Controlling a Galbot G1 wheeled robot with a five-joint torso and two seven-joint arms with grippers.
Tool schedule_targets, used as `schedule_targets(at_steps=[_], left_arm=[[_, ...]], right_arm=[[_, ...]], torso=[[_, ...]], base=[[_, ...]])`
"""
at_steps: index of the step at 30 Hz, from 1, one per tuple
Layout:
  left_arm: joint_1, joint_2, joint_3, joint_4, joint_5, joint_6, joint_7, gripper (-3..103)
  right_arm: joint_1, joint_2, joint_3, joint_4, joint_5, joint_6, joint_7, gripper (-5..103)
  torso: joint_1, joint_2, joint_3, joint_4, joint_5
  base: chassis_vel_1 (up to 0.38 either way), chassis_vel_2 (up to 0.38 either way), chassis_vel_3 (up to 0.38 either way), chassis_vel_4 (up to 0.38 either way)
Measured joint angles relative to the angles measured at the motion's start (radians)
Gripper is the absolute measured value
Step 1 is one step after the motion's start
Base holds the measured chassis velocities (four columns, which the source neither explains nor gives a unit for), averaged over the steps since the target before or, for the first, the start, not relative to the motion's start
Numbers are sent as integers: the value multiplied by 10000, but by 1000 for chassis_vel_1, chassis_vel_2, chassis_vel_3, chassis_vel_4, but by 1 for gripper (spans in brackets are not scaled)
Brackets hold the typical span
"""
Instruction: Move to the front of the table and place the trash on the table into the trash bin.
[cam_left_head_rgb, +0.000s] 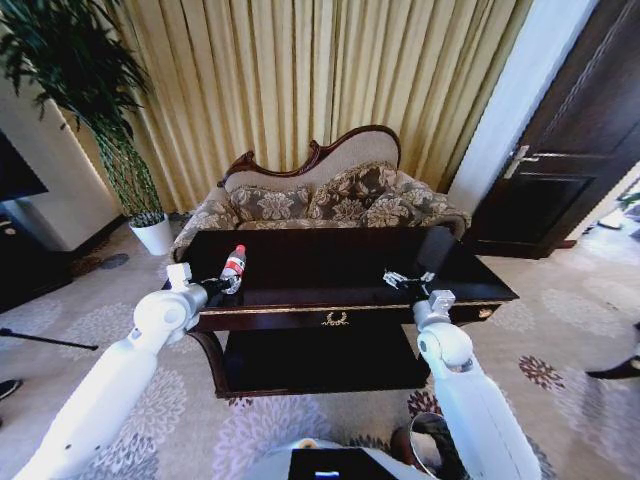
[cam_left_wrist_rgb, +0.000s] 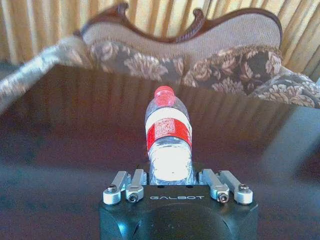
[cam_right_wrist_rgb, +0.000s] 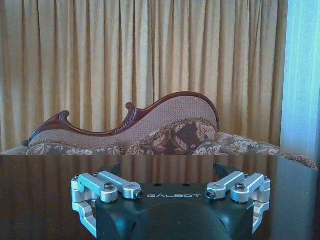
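The dark glossy table (cam_left_head_rgb: 330, 260) stands right in front of me, its gold emblem facing me. A small clear bottle (cam_left_head_rgb: 233, 265) with a red cap and label is at the table's left end. My left gripper (cam_left_head_rgb: 221, 286) is shut on its lower body. In the left wrist view the bottle (cam_left_wrist_rgb: 168, 135) rises from between the jaws of the left gripper (cam_left_wrist_rgb: 170, 172), cap pointing away toward the sofa. My right gripper (cam_left_head_rgb: 408, 282) hovers open over the table's right front part. In its own view the right gripper (cam_right_wrist_rgb: 168, 170) holds nothing. The trash bin (cam_left_head_rgb: 415, 440) peeks out on the floor beside my right arm.
A carved-back patterned sofa (cam_left_head_rgb: 320, 200) stands close behind the table, with curtains behind it. A potted plant in a white pot (cam_left_head_rgb: 153, 235) is at the back left, and a dark door (cam_left_head_rgb: 560, 130) at the right. Patterned carpet surrounds the table.
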Motion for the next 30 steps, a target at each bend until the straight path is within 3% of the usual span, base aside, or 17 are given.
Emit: schedule_targets(at_steps=[1, 3, 4, 7, 8, 9, 10, 12, 13, 15, 16, 19, 24, 26, 30], left_arm=[[0, 0, 0, 0, 0, 0, 0, 40], [150, -43, -170, 0, 1186, -252, 624, 40], [150, -43, -170, 0, 1186, -252, 624, 40], [487, 52, -239, 205, 3780, -1643, 1888, 40], [487, 52, -239, 205, 3780, -1643, 1888, 40], [557, 172, -239, 314, 4789, -2383, 2584, 40], [557, 172, -239, 314, 4789, -2383, 2584, 40], [600, 428, -226, 451, 6002, -3525, 3772, 40], [600, 428, -226, 451, 6002, -3525, 3772, 40], [589, 694, -159, 577, 6867, -4539, 4711, 40], [589, 694, -159, 577, 6867, -4539, 4711, 40], [437, 1145, 31, 683, 7401, -5432, 5568, 40], [-64, 1509, 612, 915, 7822, -6207, 5798, 40], [-514, 1616, 1083, 1185, 8142, -6888, 6060, 40], [-920, 1578, 1501, 1371, 8028, -7386, 6094, 40]], right_arm=[[0, 0, 0, 0, 0, 0, 0, 100], [2, 30, 8, 53, 7, 0, 0, 100], [2, 30, 8, 53, 7, 0, 0, 100], [-5, 99, -17, 80, -2, -4, 0, 100], [-5, 99, -17, 80, -2, -4, 0, 100], [3, 142, -38, 100, -17, -11, 0, 100], [3, 142, -38, 100, -17, -11, 0, 100], [11, 238, -61, 201, -52, -41, 0, 100], [11, 238, -61, 201, -52, -41, 0, 100], [8, 313, -58, 332, -65, -66, 0, 100], [8, 313, -58, 332, -65, -66, 0, 100], [-82, 362, 38, 607, -58, -108, 0, 100], [-117, 336, 83, 835, 94, -232, 0, 100], [-111, 294, 50, 1011, 423, -264, 0, 100], [-116, 125, 4, 1336, 1075, -368, 1, 100]], torso=[[0, 0, 0, 0, 0], [0, 0, 0, -1, 0], [0, 0, 0, -1, 0], [0, 0, 0, 2, 0], [0, 0, 0, 2, 0], [0, 0, 0, 2, -2], [0, 0, 0, 2, -2], [0, 0, 0, 1, 0], [0, 0, 0, 1, 0], [0, 0, 0, 0, 1], [0, 0, 0, 0, 1], [0, 0, 0, 1, 0], [0, 0, 0, 0, 1], [0, 0, 0, -1, 2], [0, 0, 0, -1, 2]], base=[[0, 0, 0, 0], [0, 0, 0, 0], [0, 0, 0, 0], [0, 0, 0, 0], [0, 0, 0, 0], [0, 0, 0, 0], [0, 0, 0, 0], [0, 0, 0, 0], [0, 0, 0, 0], [0, 0, 0, 0], [0, 0, 0, 0], [0, 0, 0, 0], [0, 0, 0, 0], [0, 0, 0, 0], [0, 0, 0, 0]])
